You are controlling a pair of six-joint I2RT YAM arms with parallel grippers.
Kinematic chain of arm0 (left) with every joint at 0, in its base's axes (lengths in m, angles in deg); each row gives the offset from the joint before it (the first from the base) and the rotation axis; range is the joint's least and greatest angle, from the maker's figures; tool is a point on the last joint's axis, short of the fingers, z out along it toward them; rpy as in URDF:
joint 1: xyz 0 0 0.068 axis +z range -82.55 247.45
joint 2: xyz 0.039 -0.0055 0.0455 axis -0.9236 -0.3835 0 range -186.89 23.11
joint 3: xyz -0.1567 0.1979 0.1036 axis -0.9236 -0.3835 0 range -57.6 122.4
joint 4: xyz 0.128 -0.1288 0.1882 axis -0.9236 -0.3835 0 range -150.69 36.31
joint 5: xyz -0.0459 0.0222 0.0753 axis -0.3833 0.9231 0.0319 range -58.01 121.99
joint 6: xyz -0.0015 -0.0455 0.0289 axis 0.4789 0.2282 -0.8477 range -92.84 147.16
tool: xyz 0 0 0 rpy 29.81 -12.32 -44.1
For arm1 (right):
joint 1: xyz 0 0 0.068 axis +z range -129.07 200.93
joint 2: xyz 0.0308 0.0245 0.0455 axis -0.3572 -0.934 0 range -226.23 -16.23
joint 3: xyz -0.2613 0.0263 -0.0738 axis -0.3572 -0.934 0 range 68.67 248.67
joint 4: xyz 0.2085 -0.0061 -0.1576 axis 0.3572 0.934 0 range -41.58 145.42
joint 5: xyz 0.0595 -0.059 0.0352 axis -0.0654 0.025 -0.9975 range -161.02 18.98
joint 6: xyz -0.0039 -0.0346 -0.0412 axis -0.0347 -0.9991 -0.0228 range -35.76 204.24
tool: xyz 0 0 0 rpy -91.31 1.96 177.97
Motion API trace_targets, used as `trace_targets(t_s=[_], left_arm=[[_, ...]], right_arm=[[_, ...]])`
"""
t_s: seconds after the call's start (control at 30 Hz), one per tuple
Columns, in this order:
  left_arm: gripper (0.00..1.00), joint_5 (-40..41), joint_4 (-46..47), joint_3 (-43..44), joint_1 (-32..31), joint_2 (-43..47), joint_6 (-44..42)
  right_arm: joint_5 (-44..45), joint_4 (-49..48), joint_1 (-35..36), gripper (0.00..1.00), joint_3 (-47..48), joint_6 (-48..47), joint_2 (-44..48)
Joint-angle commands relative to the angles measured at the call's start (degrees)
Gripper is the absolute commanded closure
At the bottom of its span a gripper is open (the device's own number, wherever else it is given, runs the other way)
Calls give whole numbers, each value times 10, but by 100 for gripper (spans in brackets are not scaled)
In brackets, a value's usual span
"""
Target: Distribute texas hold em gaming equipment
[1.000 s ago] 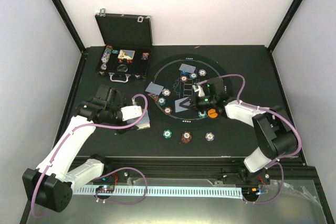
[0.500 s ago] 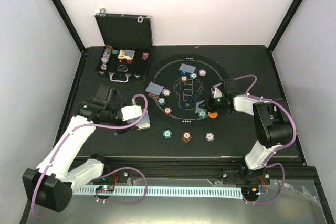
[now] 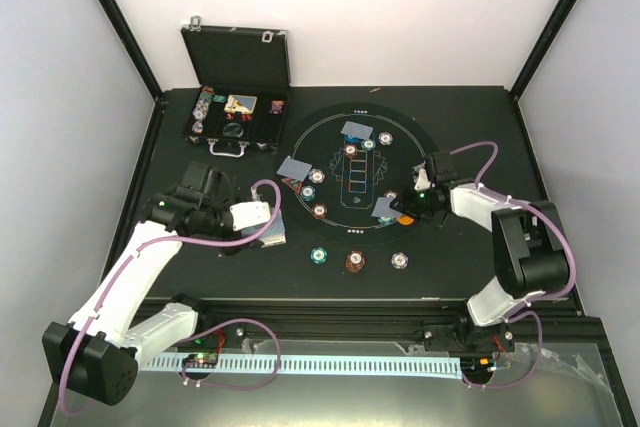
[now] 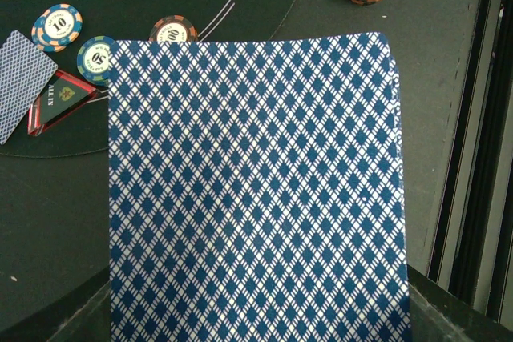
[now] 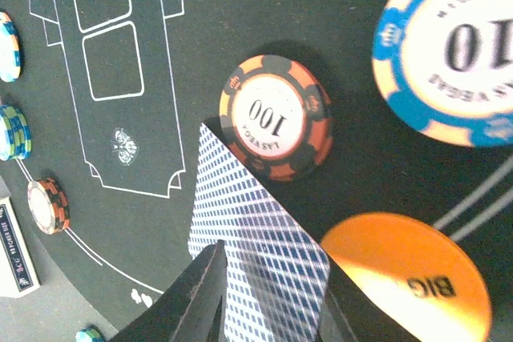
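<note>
My left gripper [image 3: 266, 219] is shut on a deck of blue-backed playing cards [image 4: 256, 190], held left of the round mat; the deck hides its fingers in the left wrist view. My right gripper [image 5: 272, 310] stands open at the mat's right edge. A single blue-backed card [image 5: 256, 238] lies between and beyond its fingertips. One corner of that card lies at the edge of an orange-and-black 100 chip [image 5: 276, 118], next to an orange disc [image 5: 409, 278] and a blue 10 chip [image 5: 453, 46]. From above, this card [image 3: 384, 208] lies just left of the right gripper [image 3: 408, 203].
An open black case [image 3: 237, 112] with chips stands at the back left. Two more cards [image 3: 294, 168] [image 3: 355, 129] and small chips lie on the mat [image 3: 330, 137]. A red triangle marker [image 4: 60, 102] lies by one card. Three chip stacks [image 3: 355, 261] sit in front of the mat.
The right gripper carried a card from the mat's middle to its right edge, lowered it beside the orange disc and opened its jaws. The left arm has not moved.
</note>
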State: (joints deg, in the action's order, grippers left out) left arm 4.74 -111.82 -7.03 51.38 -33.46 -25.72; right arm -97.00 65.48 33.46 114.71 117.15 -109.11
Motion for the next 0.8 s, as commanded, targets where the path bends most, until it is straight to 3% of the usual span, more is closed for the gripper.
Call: trace_targets(t_s=[0.0,0.23,0.4,0.57,0.77], left_arm=[[98,-12,5,10,1,8,-6],[99,-11,3,9,2,9,-6],[99,-13,4,9,2,8,-6],[98,-14,6,10,1,6,-6],[98,-14,8,11,2,3,-3]], right_arm=[[57,37,-2,71,-15,-12,44],[128,102,-2,68,-3,-18,92],[118,115,2,62,3,-7,135],[30,70,44,54,1,39,174],[-115,-105,181,27,4,157,162]])
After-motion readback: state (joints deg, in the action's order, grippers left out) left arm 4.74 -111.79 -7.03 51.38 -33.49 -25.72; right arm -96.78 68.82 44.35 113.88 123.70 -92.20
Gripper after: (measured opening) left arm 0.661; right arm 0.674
